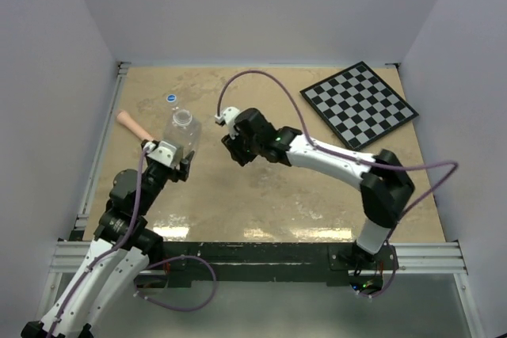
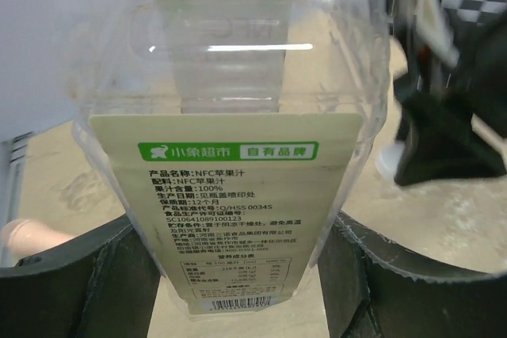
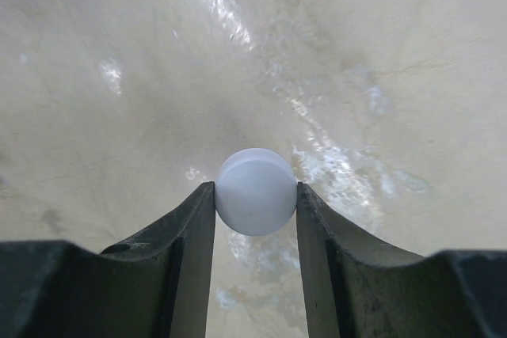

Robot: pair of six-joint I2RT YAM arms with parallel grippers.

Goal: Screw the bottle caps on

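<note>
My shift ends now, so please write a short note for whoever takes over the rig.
Left gripper: clamped on the big bottle, mouth uncapped.
Right gripper: shut on the white cap, apart from the bottle.
Blue cap: on a small clear bottle beyond the big bottle.
Done: blue cap on the small bottle.
Left: only the white cap.

A: What was the bottle [image 2: 238,53] made of?
B: Clear plastic, glossy, with bright highlights on its moulded wall. The label [image 2: 230,219] on it was smooth and cream, either paper or film; I couldn't tell which.
A: And the white cap [image 3: 255,191]?
B: Smooth plastic with a soft, matt sheen. The fingers [image 3: 186,259] of the right hand [image 3: 256,195] were dark and matt, slightly rough at the edges.
A: The surface [image 3: 119,77]?
B: Beige and stone-patterned, glossy enough to mirror the lights.
</note>
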